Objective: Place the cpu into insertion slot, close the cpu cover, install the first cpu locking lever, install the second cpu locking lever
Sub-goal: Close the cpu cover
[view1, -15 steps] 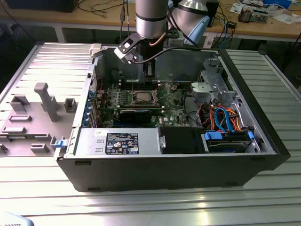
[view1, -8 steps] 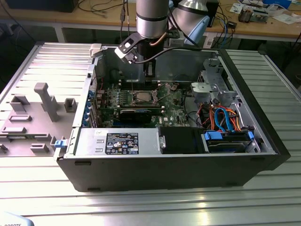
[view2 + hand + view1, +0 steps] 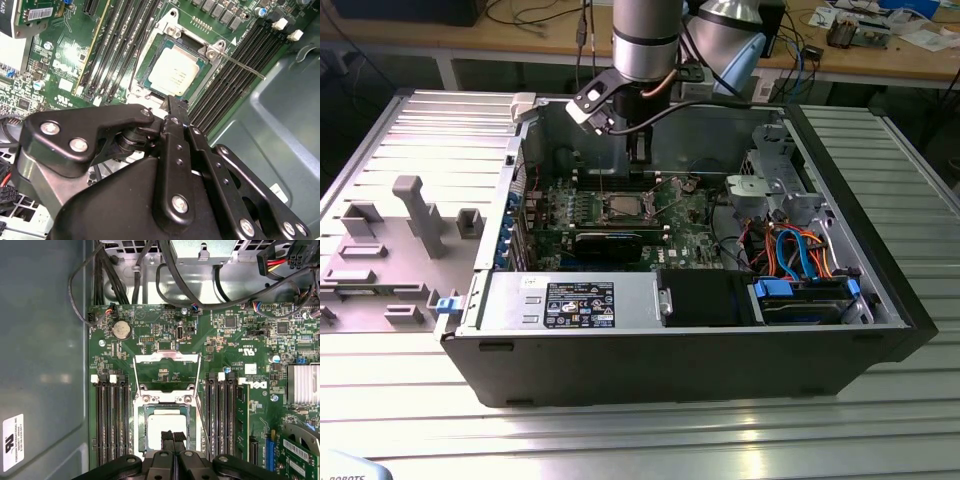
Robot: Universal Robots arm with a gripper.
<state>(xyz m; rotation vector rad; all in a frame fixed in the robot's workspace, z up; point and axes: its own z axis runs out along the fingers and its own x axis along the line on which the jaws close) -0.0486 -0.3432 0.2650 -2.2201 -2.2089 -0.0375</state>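
Observation:
The cpu (image 3: 174, 72) (image 3: 161, 421), a flat square chip with a dull silver top, lies in the insertion slot (image 3: 141, 415) on the green board, also seen in the exterior view (image 3: 623, 208). The cpu cover (image 3: 167, 358), a thin silver frame, is swung open on the far side of the slot, with green board showing through its window. A thin wire locking lever (image 3: 245, 67) (image 3: 200, 415) stands free beside the socket. My gripper (image 3: 173, 436) (image 3: 174, 106) (image 3: 640, 155) hangs over the cpu's near edge, fingers shut together with nothing between them.
Black memory slots (image 3: 110, 420) flank the socket on both sides. A long black graphics card (image 3: 608, 243) lies nearer the case front. Cables (image 3: 150, 275) cross above the board; drive cage (image 3: 775, 185) and bundled wires (image 3: 800, 250) sit at the exterior view's right. Case walls surround everything.

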